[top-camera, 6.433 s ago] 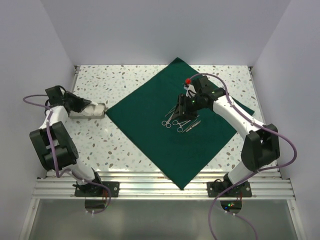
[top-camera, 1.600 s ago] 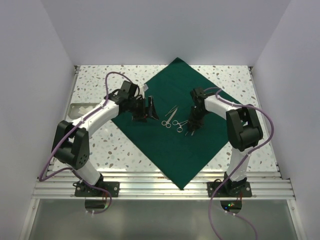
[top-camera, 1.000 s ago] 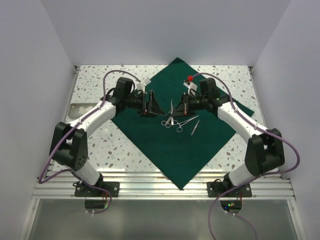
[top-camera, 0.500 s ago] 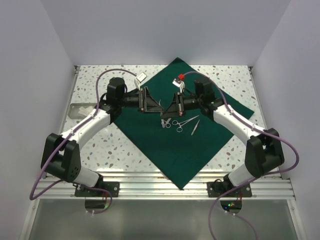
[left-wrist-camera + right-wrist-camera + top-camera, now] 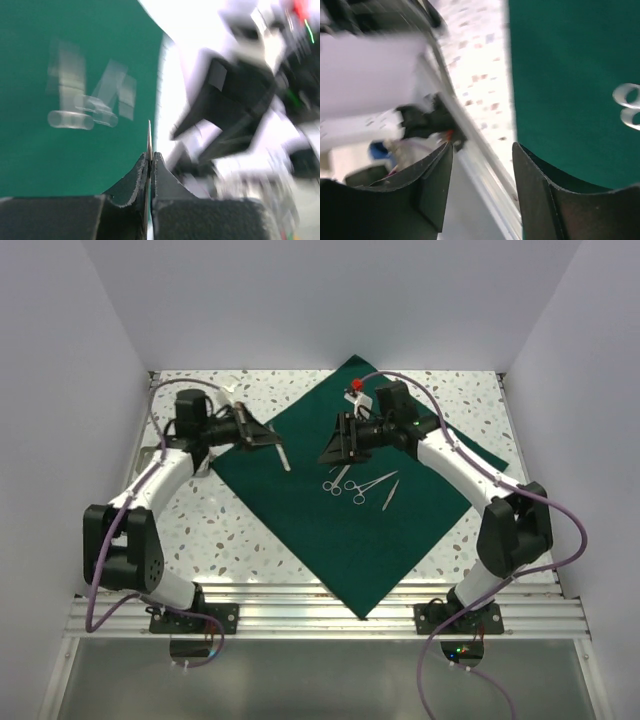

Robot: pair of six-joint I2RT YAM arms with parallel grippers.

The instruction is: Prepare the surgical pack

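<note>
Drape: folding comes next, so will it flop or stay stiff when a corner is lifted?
Likely floppy: the drape lies flat as thin cloth. Probably light, so it may drag rather than fold cleanly. The instruments on it would likely slide.

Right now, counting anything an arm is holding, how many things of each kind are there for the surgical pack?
Green drape: 1
Loose silver instruments on the drape: 4
Held silver instrument, in the left end effector: 1
Total: 6
</note>
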